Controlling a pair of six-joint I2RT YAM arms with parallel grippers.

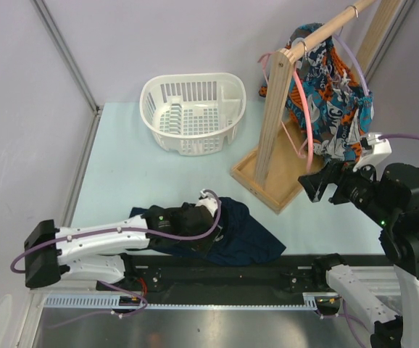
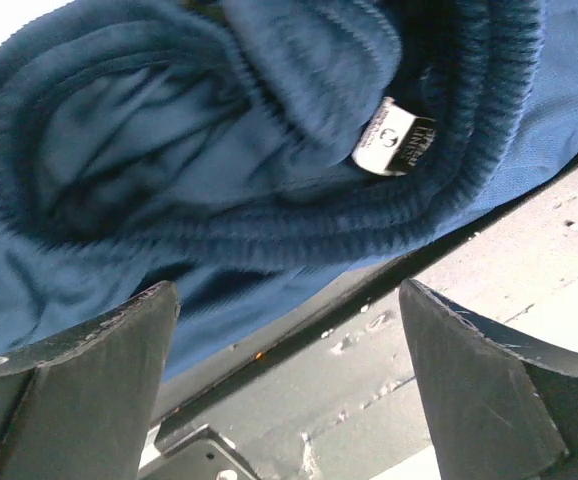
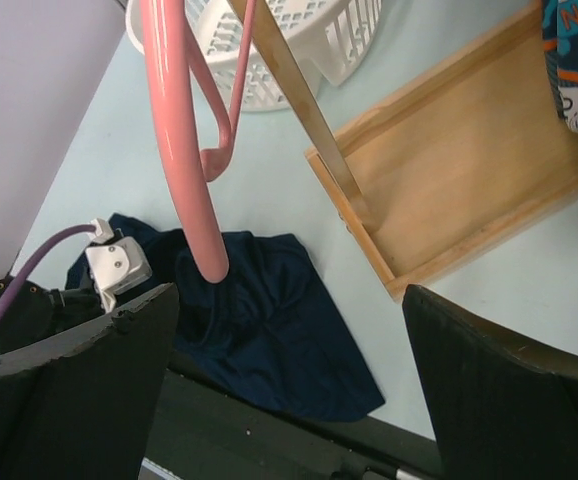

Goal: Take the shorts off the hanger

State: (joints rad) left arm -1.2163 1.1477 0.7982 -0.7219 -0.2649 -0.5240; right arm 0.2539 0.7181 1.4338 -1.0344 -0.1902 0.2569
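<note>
Shorts hang on lavender hanger from rack rail, far right corner of desk. Left gripper wide open, empty, over navy garment at near edge. Right gripper wide open, empty, beside rack base.

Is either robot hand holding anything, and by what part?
Nothing is held. The left gripper stands open at the navy garment; the right gripper stands open near the pink hanger.

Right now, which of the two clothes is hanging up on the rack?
The colourful shorts, printed teal, orange and white, hang from the wooden rack. The plain dark navy garment lies crumpled on the table instead.
</note>
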